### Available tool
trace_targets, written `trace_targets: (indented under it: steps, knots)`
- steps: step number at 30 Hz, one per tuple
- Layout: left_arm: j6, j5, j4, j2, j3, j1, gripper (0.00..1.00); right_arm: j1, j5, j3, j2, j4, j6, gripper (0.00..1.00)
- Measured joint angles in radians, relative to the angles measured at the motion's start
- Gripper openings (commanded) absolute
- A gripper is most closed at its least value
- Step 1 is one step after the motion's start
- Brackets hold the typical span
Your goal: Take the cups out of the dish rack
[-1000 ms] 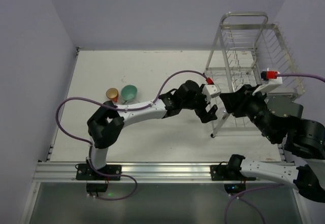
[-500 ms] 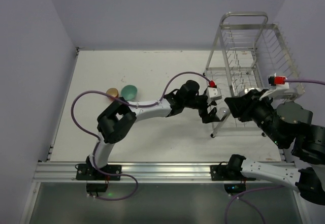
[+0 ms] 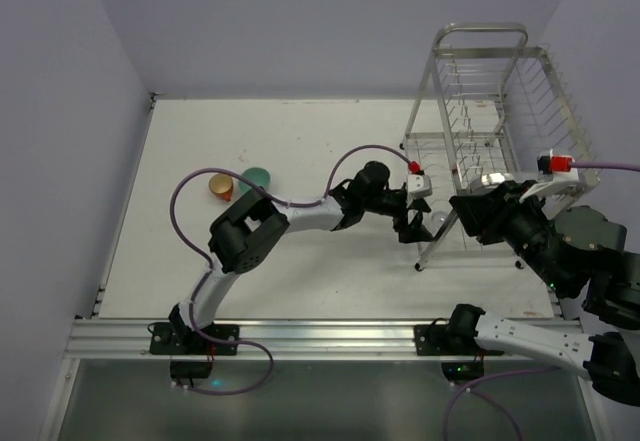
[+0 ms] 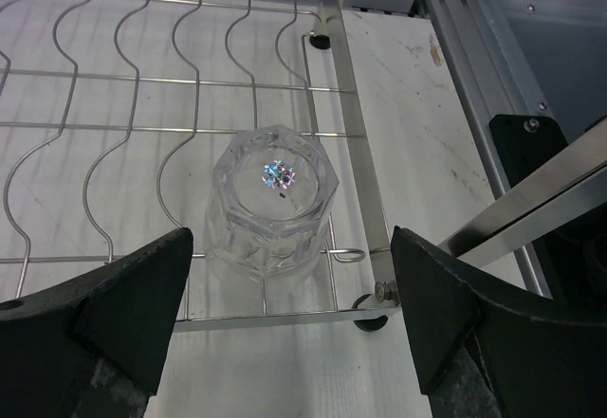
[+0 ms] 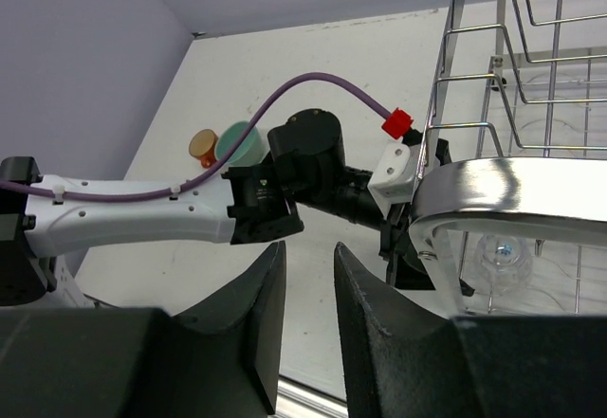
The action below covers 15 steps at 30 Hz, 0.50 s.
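Observation:
The clear glass tumbler (image 4: 275,200) stands upside down at the front corner of the dish rack's (image 3: 490,131) lower wire shelf. My left gripper (image 4: 294,328) is open, its fingers either side just short of the glass; in the top view it (image 3: 416,223) is at the rack's front-left foot. The glass also shows in the right wrist view (image 5: 500,252). My right gripper (image 5: 309,328) is slightly open and empty, hovering beside the rack (image 5: 531,176); in the top view it (image 3: 463,211) is near the rack front. The orange mug (image 3: 220,187) and green mug (image 3: 258,177) stand together on the table at left.
The rack's slanted frame bar (image 4: 353,153) runs close to the right of the glass. The left arm (image 3: 300,216) stretches across the middle of the table, with its purple cable (image 3: 200,186) looping over the mugs. An aluminium rail (image 3: 300,336) edges the near side.
My left arm has stretched further right, bringing its gripper in to the rack's front corner. My right arm has drawn back to the right.

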State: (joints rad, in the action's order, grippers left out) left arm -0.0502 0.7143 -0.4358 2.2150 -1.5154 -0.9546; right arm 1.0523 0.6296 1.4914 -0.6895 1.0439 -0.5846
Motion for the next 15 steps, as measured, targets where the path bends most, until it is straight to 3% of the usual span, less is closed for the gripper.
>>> trace_targets:
  steps: [15]
  knots:
    - [-0.079, 0.056, -0.204, 0.09, 0.003, 0.018, 0.89, 0.0, -0.001, -0.002, -0.007, 0.004, -0.008, 0.24]
